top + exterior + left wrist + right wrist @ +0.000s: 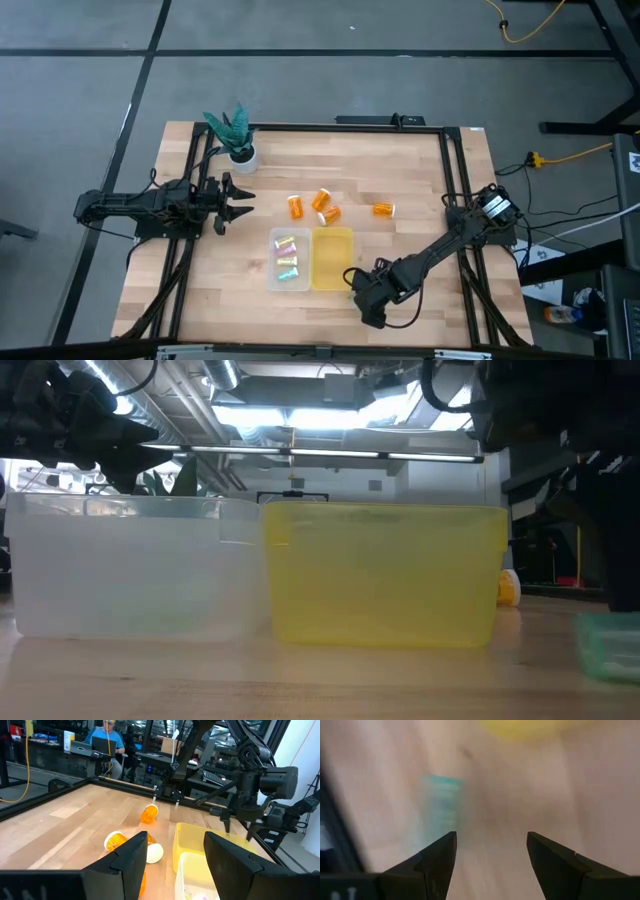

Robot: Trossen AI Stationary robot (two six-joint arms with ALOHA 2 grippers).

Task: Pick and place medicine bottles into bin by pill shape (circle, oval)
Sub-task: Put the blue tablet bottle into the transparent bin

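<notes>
The right gripper (352, 283), fingers spread, hangs right of the yellow bin (332, 258), near what looks like a teal vial (440, 815). The left gripper (243, 201), spread, waits at left.

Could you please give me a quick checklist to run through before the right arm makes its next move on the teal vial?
1. Right gripper open: ok, its fingers stand apart in the right wrist view.
2. Nothing held in it: ok, the gap is bare.
3. Teal vial lined up between the fingers: not ok, it lies off towards one finger and is blurred.
4. Yellow bin close by: ok, it sits beside the right gripper in the high view.
5. Left gripper out of the way: ok, open, near the table's left edge, short of the orange bottles.
6. Pill shape in the vial: cannot tell.
</notes>
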